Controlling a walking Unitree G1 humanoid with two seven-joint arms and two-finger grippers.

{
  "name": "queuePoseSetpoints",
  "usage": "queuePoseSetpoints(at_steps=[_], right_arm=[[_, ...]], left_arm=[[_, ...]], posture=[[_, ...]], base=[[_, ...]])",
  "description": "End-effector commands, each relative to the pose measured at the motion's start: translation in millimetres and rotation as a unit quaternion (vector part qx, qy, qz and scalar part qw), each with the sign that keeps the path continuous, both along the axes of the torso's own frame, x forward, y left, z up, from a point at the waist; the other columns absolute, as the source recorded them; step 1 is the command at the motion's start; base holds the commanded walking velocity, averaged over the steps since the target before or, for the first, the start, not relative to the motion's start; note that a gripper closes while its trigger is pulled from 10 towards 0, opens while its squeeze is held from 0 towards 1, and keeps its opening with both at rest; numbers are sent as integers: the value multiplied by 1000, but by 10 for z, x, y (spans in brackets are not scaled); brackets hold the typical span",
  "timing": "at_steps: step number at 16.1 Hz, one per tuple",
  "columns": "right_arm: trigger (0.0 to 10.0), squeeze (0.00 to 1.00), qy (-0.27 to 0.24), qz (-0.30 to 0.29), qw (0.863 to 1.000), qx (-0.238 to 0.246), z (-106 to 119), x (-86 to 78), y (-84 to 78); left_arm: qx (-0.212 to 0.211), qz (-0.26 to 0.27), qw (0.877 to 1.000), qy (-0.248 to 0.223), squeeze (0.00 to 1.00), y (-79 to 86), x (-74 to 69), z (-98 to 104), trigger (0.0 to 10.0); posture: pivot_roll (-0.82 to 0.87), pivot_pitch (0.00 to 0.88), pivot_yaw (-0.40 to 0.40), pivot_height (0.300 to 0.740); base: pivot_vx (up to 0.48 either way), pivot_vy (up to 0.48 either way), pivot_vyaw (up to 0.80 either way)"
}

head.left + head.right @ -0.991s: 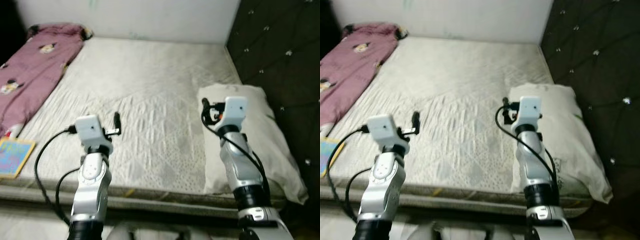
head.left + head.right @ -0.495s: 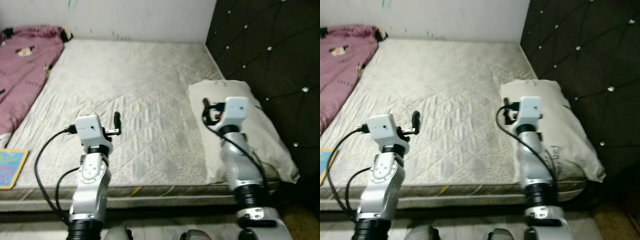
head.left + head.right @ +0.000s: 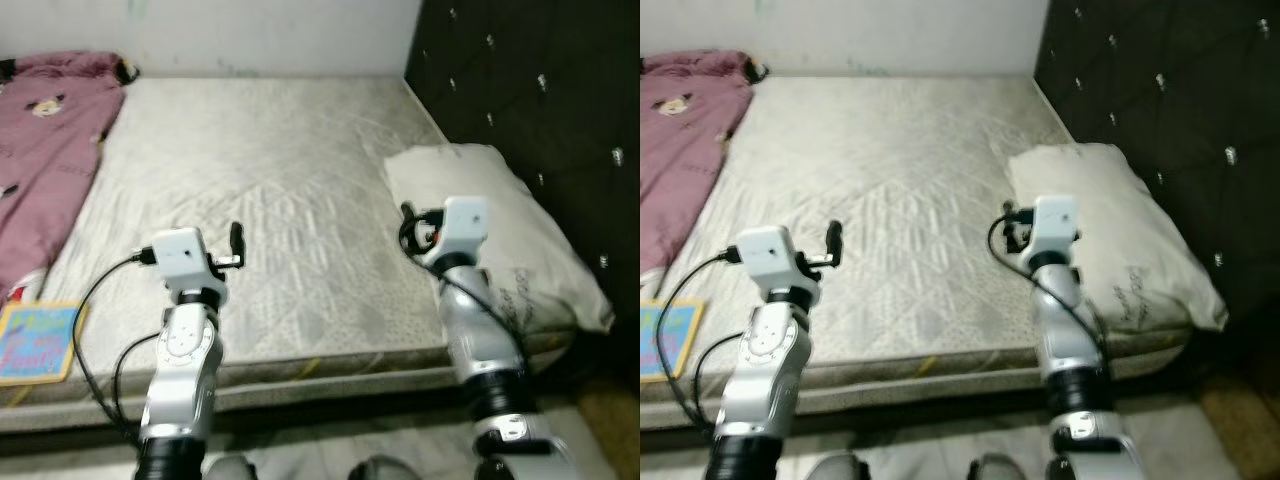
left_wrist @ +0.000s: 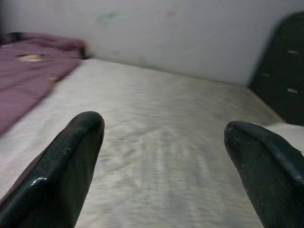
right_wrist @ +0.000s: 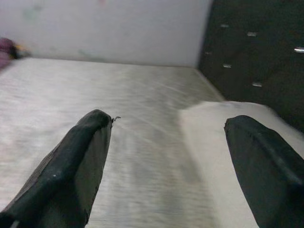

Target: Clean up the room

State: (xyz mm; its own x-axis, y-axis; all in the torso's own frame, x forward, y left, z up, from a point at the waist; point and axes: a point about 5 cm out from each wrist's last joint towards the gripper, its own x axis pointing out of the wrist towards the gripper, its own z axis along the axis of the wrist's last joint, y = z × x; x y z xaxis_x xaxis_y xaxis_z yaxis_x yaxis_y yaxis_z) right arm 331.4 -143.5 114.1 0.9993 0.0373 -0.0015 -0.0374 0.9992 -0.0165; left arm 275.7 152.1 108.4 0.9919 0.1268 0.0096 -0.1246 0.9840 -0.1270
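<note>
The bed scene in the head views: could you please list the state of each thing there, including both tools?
Bare grey quilted mattress: uncovered, no sheet.
White pillow: lying flat at the mattress's right edge, against the black tufted headboard.
Purple printed blanket: spread, rumpled, along the left side.
Colourful picture book: closed, flat at the mattress's near left corner.
Left tool: open, holding nothing.
Right tool: open, holding nothing.
</note>
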Motion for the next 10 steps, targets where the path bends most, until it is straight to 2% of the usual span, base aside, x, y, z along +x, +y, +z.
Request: queuePoseSetpoints(at_steps=[1, 10], right_arm=[[10000, 0, -4, 5, 1000, -4, 31, 15, 7], [10000, 0, -1, 5, 1000, -5, 21, 15, 6]], left_arm=[[-3, 0, 1000, -3, 0, -24, 13, 17, 10000], [-6, 1, 1000, -3, 0, -17, 18, 17, 10000]], posture=[[-22, 0, -30, 740], [-25, 0, -27, 740]], base=[[0, 480, 0], [0, 310, 0]])
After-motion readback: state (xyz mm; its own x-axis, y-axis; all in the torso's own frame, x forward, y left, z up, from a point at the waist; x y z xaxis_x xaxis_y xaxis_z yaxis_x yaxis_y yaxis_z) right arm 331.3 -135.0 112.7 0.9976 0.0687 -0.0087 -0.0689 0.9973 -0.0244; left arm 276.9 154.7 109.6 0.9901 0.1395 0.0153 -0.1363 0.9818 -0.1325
